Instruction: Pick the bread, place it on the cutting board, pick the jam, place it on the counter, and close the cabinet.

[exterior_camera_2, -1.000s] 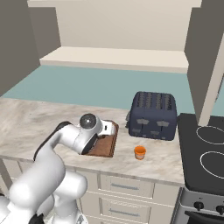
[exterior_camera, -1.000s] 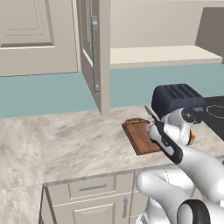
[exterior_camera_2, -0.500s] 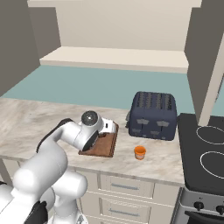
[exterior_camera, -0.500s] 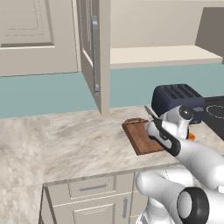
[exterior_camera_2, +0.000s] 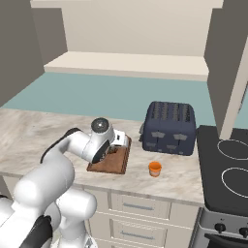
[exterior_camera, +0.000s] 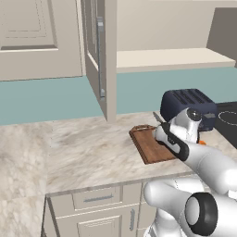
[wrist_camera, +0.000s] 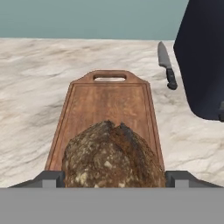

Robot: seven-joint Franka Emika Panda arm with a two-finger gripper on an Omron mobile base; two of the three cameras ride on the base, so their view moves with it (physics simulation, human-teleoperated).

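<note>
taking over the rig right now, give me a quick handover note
End effector: fingertips flank the bread over the cutting board; grip or release cannot be told.
Jam: on the counter, in front of the toaster. Knife lies beside the board.
Cabinet: door open.
Done: jam on counter.
Left: confirm bread is released on the board, close the cabinet.

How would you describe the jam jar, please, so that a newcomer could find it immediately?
Start at the dark blue toaster on the marbled counter, beside the stove. Just in front of the toaster stands the jam jar: a small orange cylinder, alone on bare stone, unlike the brown bread on the cutting board.
</note>
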